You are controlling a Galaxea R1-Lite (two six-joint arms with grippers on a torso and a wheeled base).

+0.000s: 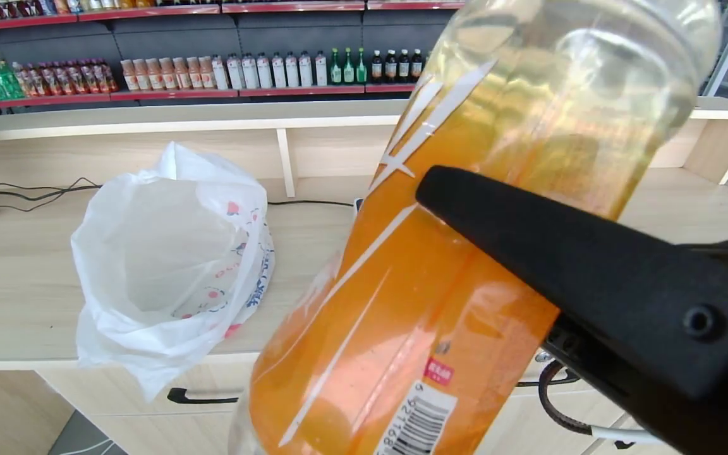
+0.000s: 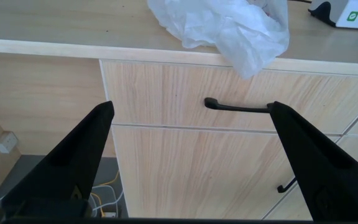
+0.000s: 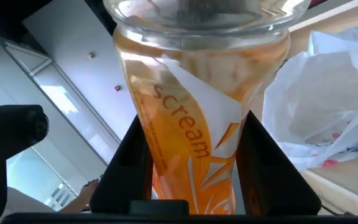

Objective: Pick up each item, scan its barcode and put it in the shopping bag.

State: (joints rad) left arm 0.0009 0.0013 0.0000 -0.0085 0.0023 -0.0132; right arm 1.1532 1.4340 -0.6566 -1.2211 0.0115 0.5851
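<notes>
I judge we are at the scanning step. My right hand (image 3: 194, 174) is clamped on a clear plastic bottle of orange drink with an orange and white label (image 1: 402, 303), one finger on each side of the body. The bottle is off the tabletop and tilted. It runs from the lower middle to the upper right of the head view, close to the camera. Its black and white barcode (image 1: 418, 423) sits at the lower middle edge, facing the camera and partly cut off.

The crumpled white plastic shopping bag (image 1: 168, 253) stands on the pale wooden tabletop (image 1: 16, 278), left of centre, with its mouth open upward. It looks empty as far as I can see inside.

My left hand (image 2: 191, 109) holds nothing, its fingers spread wide, low in front of the wooden drawers under the tabletop edge.

A small white device (image 2: 344, 14) sits at the upper right of the left wrist view; I cannot tell whether it is the scanner.

Next I would turn the barcode squarely to the reader. Then I would swing the bottle left over the bag mouth, lower it inside and only then let go, since the thin bag may fold.
</notes>
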